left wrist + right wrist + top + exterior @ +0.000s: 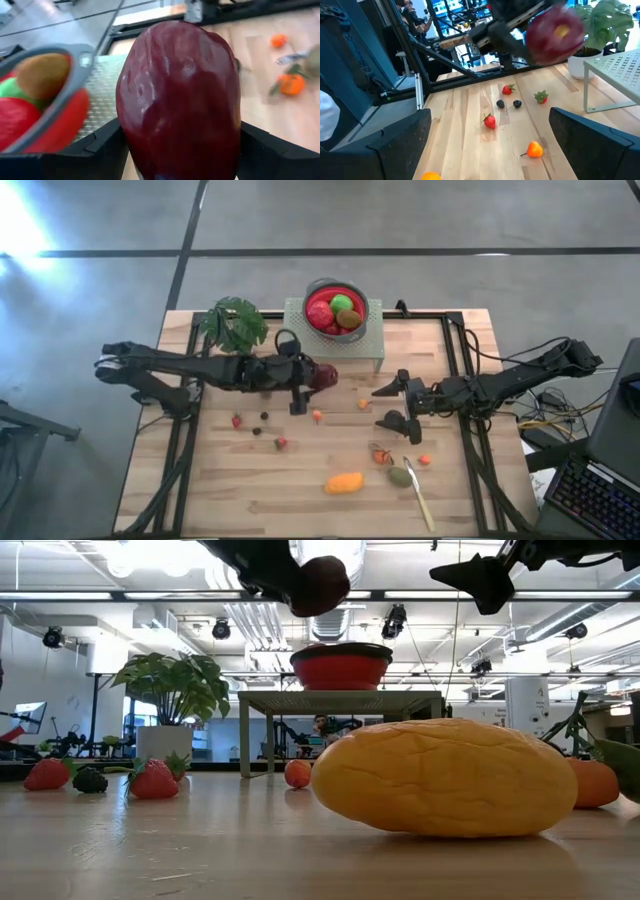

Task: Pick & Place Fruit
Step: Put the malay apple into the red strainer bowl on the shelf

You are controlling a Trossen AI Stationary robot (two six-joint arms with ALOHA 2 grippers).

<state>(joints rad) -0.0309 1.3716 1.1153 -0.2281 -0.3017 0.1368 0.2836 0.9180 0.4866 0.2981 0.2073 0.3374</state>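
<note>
My left gripper (316,379) is shut on a maroon oval fruit (180,95) and holds it in the air just near of the pale green stand (360,340). On that stand sits a grey-rimmed red bowl (337,308) with red, green and brown fruit inside. My right gripper (394,404) is open above the table's right half, touching nothing. An orange oval (344,483), a green-brown oval (400,476), strawberries (237,420) and small berries (317,416) lie on the wood. My left gripper pinches the maroon fruit's middle (150,140) between its two fingers (102,145), one on each side. The fingers slant down from the table's left. The fruit is lifted clear of the table (318,585), its long axis along the fingers.
A potted plant (232,323) stands at the far left of the table. A slim pale utensil (420,495) lies near the right front edge beside the green-brown oval. Black frame rails (455,370) run along both table sides. Dark berries (262,423) lie left of centre.
</note>
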